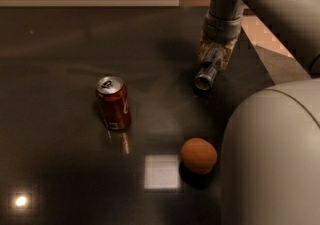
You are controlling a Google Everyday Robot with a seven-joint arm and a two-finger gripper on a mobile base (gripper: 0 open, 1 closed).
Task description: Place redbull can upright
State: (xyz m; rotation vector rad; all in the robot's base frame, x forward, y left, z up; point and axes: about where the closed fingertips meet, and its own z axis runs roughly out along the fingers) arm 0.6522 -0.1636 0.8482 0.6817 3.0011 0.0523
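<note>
The redbull can (208,72) is a slim silver can, tilted with its round end pointing toward the camera, at the right of the dark table (60,44). My gripper (216,56) comes down from the upper right and is shut on the can's upper part, holding it at a slant with its lower end close to the table. The can's far end is hidden by the gripper.
A wider red soda can (113,102) stands upright left of centre. An orange (198,155) lies at the front, below the gripper. My own pale body (272,159) fills the lower right. The table's right edge (260,54) runs just beyond the gripper.
</note>
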